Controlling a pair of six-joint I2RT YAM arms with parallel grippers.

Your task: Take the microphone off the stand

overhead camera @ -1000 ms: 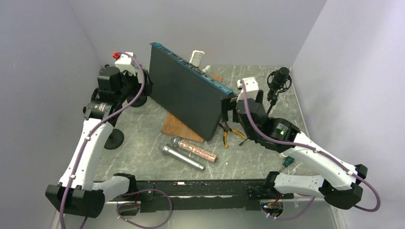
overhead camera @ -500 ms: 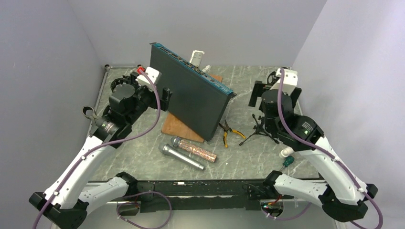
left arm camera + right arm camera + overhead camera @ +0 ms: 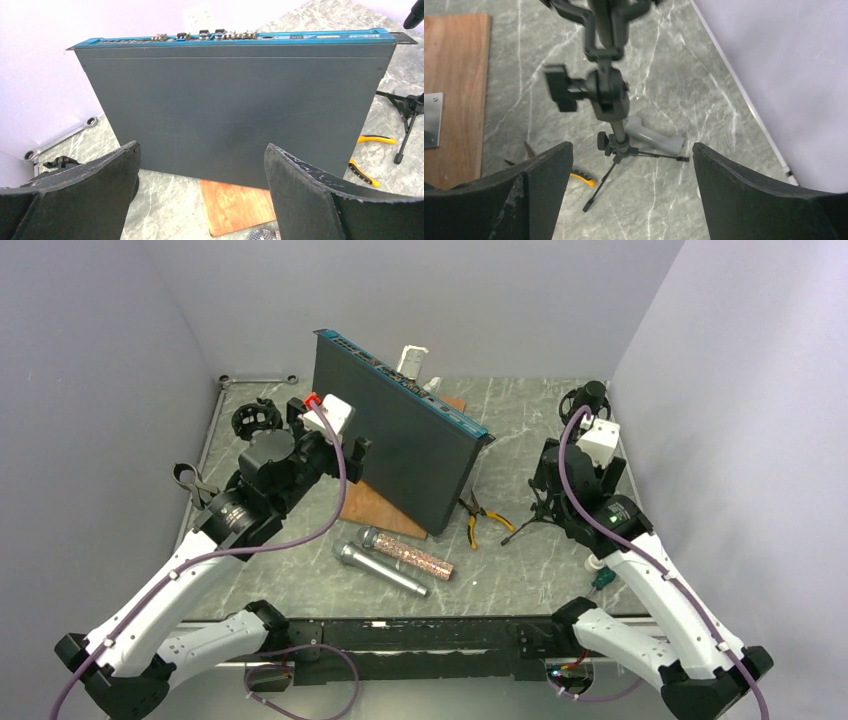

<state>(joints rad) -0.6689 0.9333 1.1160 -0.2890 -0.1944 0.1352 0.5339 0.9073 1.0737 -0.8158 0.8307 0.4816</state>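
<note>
Right arm has swung away from the right end of the big dark grey metal rack unit with the blue front edge (image 3: pixel 400 435). It's now parked well off to that unit's right, lined up on the small black tripod stand (image 3: pixel 610 95). Left arm came in too, from the corner past the unit's left end to right in front of its flat grey face.

Right gripper (image 3: pixel 629 160) has its jaws spread wide with nothing in them. In the right wrist view the stand's swivel head sits between the two fingers but further out, touching neither. Left gripper (image 3: pixel 200 150) is also wide apart and empty, just staring at the rack unit.

The black studio microphone (image 3: pixel 592 396) in its round shock mount is on top of the stand, off the unit's right end towards the back, so nothing's been removed yet.

My read: this was the approach move, and the right arm needs to go higher to reach the mic body rather than the stand's neck. The left one could pin the tripod legs, since that stand looks light and tippy.
</note>
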